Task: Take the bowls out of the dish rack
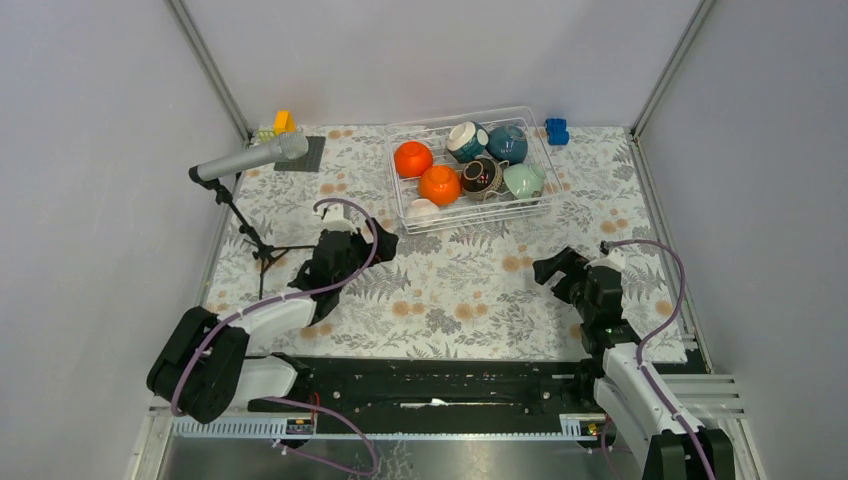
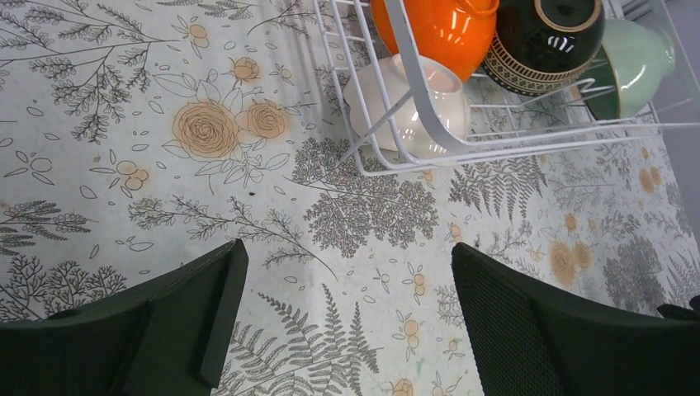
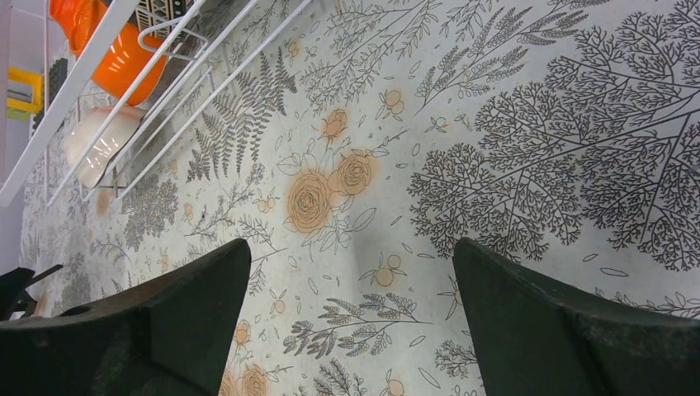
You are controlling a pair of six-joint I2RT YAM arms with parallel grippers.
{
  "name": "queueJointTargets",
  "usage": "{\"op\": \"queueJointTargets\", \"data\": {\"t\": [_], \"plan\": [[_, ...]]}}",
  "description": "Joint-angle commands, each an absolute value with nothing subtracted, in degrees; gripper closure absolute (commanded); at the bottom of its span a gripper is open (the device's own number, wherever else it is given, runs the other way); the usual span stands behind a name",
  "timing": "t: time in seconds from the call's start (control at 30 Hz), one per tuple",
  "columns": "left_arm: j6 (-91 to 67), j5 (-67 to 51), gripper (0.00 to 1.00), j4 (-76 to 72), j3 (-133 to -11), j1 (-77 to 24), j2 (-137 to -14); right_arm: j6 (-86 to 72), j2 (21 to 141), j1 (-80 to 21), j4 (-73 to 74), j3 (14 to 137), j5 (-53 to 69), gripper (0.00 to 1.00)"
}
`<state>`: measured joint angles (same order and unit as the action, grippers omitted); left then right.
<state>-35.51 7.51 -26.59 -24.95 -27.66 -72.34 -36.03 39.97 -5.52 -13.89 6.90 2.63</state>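
The dish rack, a low white wire basket, stands at the back middle of the flowered table. It holds several bowls: two orange, two teal, a dark brown, a mint and a cream bowl. My left gripper hovers open just in front of the rack's near left corner. The left wrist view shows the left gripper empty, with the cream bowl, an orange bowl and the brown bowl ahead. My right gripper is open over bare cloth, well short of the rack.
A grey microphone on a black tripod stands at the left, its legs close to my left arm. A yellow-orange block sits at the back left and a blue toy block to the right of the rack. Grey walls close in three sides.
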Motion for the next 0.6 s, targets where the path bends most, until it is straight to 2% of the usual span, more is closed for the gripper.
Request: {"op": "queueJointTargets", "data": {"t": [0.0, 0.17, 0.37, 0.57], "plan": [[-31.2, 5.7, 0.01, -34.2, -21.7, -27.9, -67.3, -35.2, 40.3, -5.8, -16.1, 9.3, 2.7, 0.00], [-29.5, 6.6, 0.01, -36.7, -17.9, -27.8, -62.0, -35.4, 39.7, -5.8, -15.0, 9.6, 1.0, 0.00], [-35.3, 13.7, 0.01, -33.8, -15.2, -27.8, -56.3, -40.0, 37.7, -5.8, -10.4, 11.2, 1.2, 0.01], [-32.4, 7.5, 0.01, -39.9, -12.6, -27.9, -56.5, -36.4, 38.1, -5.8, -10.7, 13.5, 6.1, 0.00]]}}
